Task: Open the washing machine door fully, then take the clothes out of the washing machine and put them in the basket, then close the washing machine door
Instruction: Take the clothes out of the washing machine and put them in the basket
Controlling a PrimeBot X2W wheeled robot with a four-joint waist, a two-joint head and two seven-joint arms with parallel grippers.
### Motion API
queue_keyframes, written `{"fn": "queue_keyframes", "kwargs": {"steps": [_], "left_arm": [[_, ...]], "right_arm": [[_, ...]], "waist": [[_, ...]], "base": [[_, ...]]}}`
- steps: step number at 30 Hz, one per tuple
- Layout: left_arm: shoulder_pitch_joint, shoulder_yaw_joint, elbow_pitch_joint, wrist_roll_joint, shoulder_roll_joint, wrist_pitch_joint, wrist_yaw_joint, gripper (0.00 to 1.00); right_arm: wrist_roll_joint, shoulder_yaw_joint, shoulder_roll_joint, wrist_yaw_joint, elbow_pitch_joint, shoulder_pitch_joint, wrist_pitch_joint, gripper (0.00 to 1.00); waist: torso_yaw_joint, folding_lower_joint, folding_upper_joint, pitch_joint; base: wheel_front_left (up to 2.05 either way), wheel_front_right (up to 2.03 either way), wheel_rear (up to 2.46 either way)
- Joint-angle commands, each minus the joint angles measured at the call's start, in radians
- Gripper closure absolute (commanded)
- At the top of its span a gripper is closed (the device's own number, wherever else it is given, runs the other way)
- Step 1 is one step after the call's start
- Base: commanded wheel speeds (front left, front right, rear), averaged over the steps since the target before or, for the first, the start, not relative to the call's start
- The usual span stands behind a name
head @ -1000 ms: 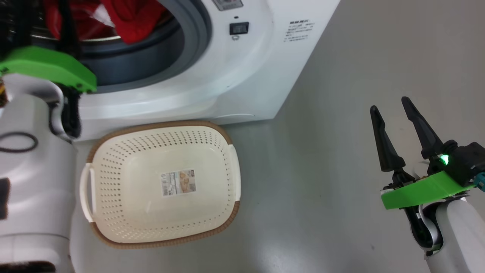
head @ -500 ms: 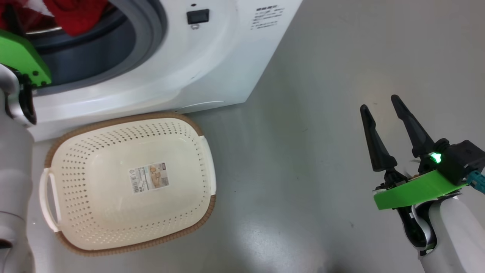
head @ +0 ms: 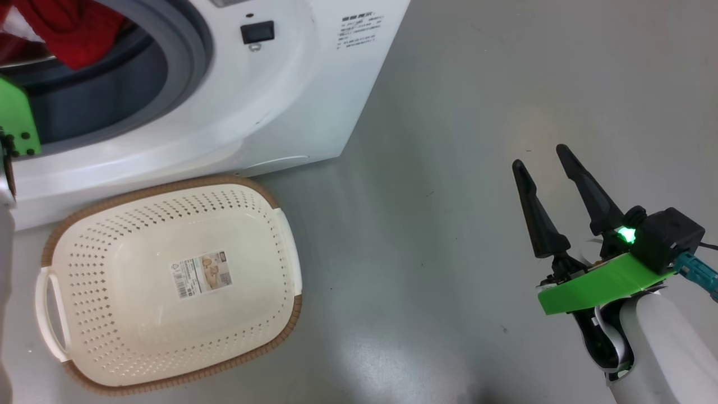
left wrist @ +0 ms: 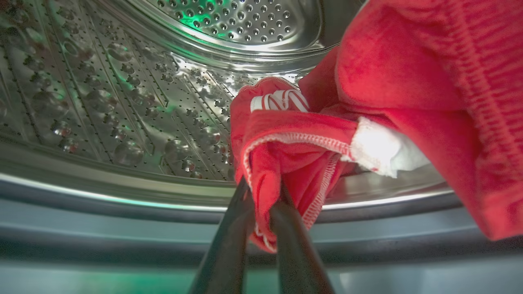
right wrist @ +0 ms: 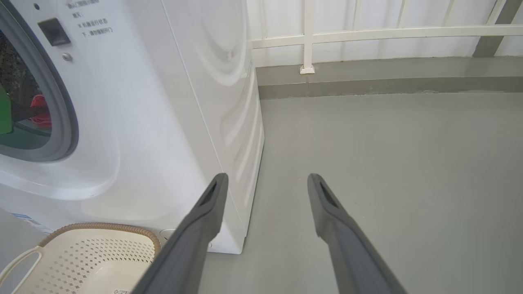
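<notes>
Closing just now, left claw (left wrist: 263,196) pinches red clothes (left wrist: 367,102) inside the drum (left wrist: 122,122); right claw (head: 539,157) hovers open.

The washing machine (head: 314,95) print (head: 359,31) and basket (head: 112,320) label (head: 201,274) are unreadable.

The white washing machine (head: 269,112) fills the upper left of the frame, with red clothes (head: 73,28) showing inside its grey-ringed opening at the top left corner and a green bracket (head: 14,120) at the left edge. Just below it, at lower left, the cream basket (head: 151,191) stands on the grey floor (head: 449,112), a paper label (head: 201,274) on its bottom. At lower right, the right gripper (head: 538,156) hangs over bare floor, its dark fingers spread apart.
</notes>
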State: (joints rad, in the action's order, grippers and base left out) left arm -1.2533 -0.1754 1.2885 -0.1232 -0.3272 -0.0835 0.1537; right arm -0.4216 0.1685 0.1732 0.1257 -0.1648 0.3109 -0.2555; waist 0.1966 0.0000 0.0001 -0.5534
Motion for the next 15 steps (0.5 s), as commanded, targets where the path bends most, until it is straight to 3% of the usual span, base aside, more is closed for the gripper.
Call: {"fn": "queue_keyframes", "kwargs": {"steps": [1, 15], "left_arm": [[0.004, 0.001, -0.014, 0.013, -0.060, 0.003, 0.011, 1.00], [0.088, 0.048, -0.020, -0.071, -0.048, -0.141, -0.009, 1.00]], "right_arm": [[-0.009, 0.017, 0.008, 0.005, 0.017, -0.015, -0.006, 0.00], [-0.019, 0.011, 0.013, 0.005, 0.007, -0.035, -0.006, 0.00]], "waist": [[0.000, 0.0000, -0.0001, 0.001], [-0.033, 0.0000, -0.0001, 0.066]], "base": [[0.00, 0.00, 0.00], [0.00, 0.00, 0.00]]}}
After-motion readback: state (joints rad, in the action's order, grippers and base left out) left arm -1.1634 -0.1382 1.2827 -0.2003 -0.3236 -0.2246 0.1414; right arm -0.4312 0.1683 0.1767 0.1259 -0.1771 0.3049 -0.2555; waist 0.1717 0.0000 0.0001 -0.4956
